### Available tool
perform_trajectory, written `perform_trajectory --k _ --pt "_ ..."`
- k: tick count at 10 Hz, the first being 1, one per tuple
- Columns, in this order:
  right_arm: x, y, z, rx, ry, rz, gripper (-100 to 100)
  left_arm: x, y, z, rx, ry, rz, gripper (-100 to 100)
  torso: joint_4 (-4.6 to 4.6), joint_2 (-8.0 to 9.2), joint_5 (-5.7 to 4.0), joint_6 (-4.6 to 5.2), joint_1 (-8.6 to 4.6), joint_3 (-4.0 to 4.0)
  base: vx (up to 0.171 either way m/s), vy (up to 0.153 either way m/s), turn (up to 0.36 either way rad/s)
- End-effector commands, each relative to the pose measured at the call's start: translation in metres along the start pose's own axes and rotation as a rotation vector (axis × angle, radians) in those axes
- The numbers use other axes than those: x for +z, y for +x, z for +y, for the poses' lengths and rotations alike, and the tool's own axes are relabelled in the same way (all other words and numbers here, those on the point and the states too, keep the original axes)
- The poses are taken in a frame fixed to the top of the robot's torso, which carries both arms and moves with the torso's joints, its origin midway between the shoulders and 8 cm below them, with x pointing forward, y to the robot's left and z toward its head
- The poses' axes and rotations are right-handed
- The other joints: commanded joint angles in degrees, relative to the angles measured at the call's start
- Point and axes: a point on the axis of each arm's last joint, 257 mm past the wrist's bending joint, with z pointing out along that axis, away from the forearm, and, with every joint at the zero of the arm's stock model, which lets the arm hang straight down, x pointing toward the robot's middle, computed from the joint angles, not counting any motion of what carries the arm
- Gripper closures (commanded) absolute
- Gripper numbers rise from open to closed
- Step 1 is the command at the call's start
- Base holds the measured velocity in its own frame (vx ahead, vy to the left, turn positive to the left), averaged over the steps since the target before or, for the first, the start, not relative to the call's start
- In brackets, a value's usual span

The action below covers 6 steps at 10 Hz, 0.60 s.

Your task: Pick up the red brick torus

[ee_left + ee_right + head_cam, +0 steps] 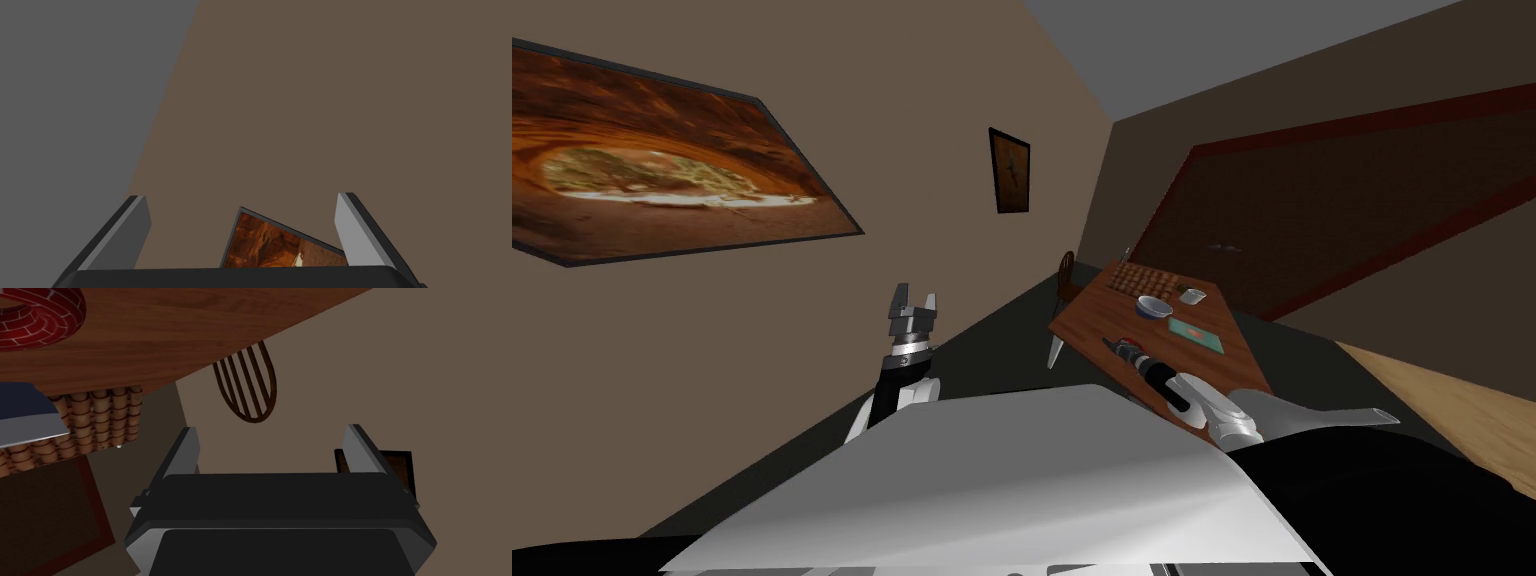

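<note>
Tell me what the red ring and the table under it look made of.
The ring looks like brick: red blocks split by pale mortar lines, matte, though it may only be a surface pattern. The table looks like wood: warm brown with darker grain streaks and a faint sheen, perhaps varnished.

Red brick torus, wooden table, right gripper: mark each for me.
red brick torus (pixel 55 323), right wrist view, on its brick-patterned outer curve.
wooden table (pixel 175 338), right wrist view, on bare tabletop beside the torus.
right gripper (pixel 270 429), right wrist view, midway between its open fingertips.
</note>
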Motion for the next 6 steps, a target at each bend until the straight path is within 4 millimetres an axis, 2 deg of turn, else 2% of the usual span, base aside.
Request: perform_trajectory --k 1,2,3,5,6 --pt "-0.003 0.006 -0.009 -0.011 0.010 0.012 -100 0.000 0.000 0.000 0.000 0.000 0.000 0 0.00 0.00 0.00 0.00 0.00 0.00 0.000 0.003 -0.041" --pt "-0.007 0.013 -0.027 -0.071 0.033 0.052 -100 0.000 0.000 0.000 0.000 0.000 0.000 0 0.00 0.00 -0.01 0.02 -0.02 0.00 -0.006 0.016 0.223" --pt "-0.009 0.018 -0.032 -0.080 0.043 0.065 -100 0.000 0.000 0.000 0.000 0.000 0.000 0 0.00 0.00 0.01 -0.05 0.01 0.00 -0.006 0.008 0.128" --pt "-0.017 0.032 -0.057 -0.143 0.080 0.123 -100 0.000 0.000 0.000 0.000 0.000 0.000 0 0.00 -0.01 0.00 -0.05 0.00 -0.01 -0.006 0.011 0.158" --pt "-0.025 0.040 -0.077 -0.181 0.107 0.166 -100 0.000 0.000 0.000 0.000 0.000 0.000 0 0.00 -0.01 -0.01 0.01 -0.02 -0.01 -0.007 0.012 0.176"
